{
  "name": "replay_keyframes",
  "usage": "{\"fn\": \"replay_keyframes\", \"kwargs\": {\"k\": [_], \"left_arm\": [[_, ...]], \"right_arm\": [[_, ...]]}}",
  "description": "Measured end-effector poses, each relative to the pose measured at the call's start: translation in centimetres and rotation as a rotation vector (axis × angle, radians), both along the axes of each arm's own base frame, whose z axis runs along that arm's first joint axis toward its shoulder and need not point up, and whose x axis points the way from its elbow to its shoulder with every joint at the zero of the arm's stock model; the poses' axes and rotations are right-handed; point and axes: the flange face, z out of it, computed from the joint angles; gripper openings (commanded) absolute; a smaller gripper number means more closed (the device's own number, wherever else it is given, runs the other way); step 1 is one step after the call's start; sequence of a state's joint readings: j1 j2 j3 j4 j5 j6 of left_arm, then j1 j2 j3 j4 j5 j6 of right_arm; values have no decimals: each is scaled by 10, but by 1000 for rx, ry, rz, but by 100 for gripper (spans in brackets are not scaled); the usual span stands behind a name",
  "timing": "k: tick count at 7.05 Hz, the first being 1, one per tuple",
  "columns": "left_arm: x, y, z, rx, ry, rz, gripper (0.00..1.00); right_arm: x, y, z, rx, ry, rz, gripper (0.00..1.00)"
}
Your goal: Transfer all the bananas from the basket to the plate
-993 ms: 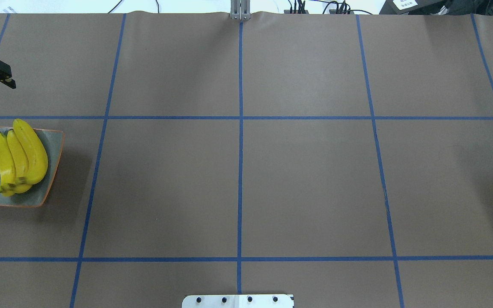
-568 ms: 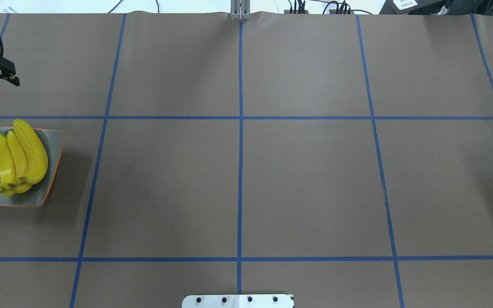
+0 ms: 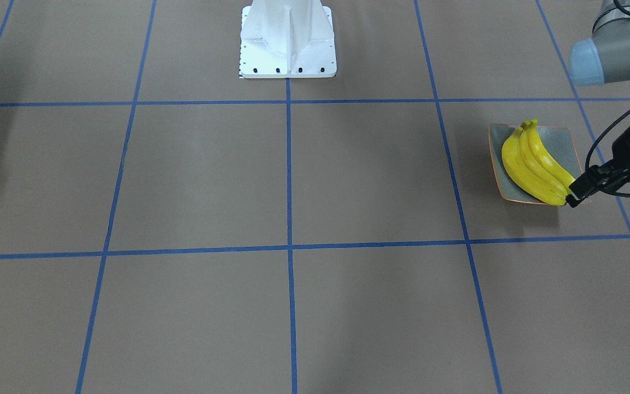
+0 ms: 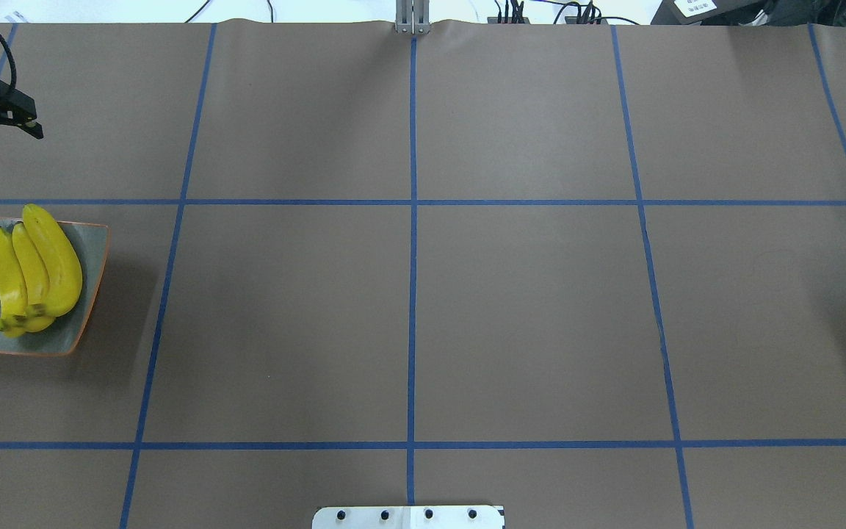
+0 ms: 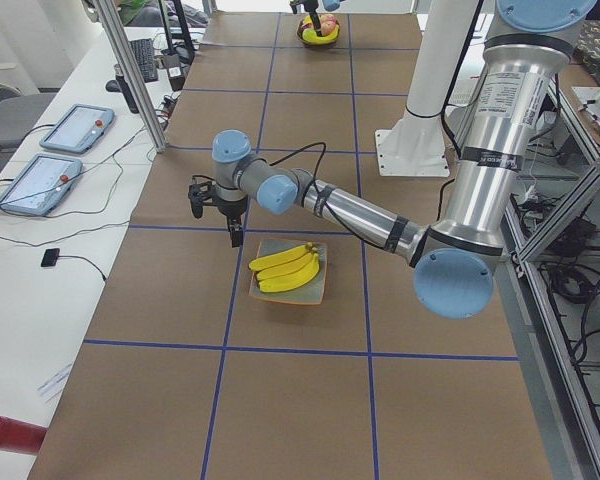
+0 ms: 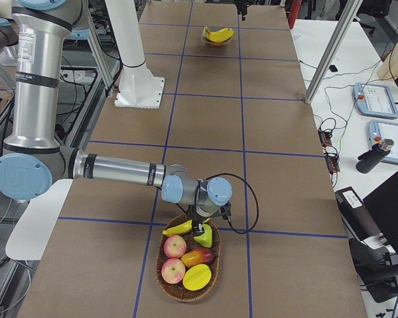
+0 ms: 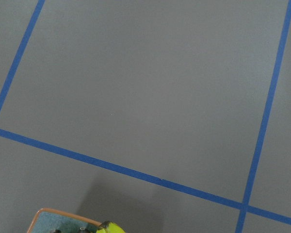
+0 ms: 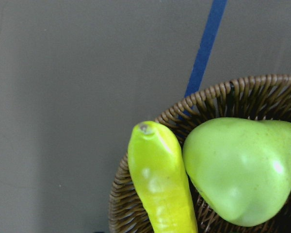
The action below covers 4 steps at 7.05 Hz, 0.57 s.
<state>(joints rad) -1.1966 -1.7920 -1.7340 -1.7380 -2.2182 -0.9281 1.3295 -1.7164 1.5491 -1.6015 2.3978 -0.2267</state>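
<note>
Currently, three bananas (image 4: 34, 272) lie side by side on the plate (image 4: 94, 242) at the left end of the table (image 4: 526, 316) — that part of the transfer is done. One paler greenish-yellow banana (image 8: 160, 189) is left in the wicker basket (image 8: 223, 90), resting against a green pear (image 8: 237, 170), so one transfer is outstanding. The right gripper (image 6: 203, 225) hangs directly over that banana; its jaws are mostly open; whether they are moving cannot be determined. The left gripper (image 4: 1, 144) stands apart from the plate, fingers spread, holding nothing.

Blue tape lines (image 4: 412, 294) are crossing the brown table (image 4: 526, 323). Two tablets (image 5: 75, 128) are lying on a white side desk (image 5: 25, 300).
</note>
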Motion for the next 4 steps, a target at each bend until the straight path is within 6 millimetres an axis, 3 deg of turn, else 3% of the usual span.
{"fn": "replay_keyframes", "kwargs": {"k": [4], "left_arm": [[1,-3,-6,10,3,0,100]], "right_arm": [[-11,0,12,3,1,-35,67]]}}
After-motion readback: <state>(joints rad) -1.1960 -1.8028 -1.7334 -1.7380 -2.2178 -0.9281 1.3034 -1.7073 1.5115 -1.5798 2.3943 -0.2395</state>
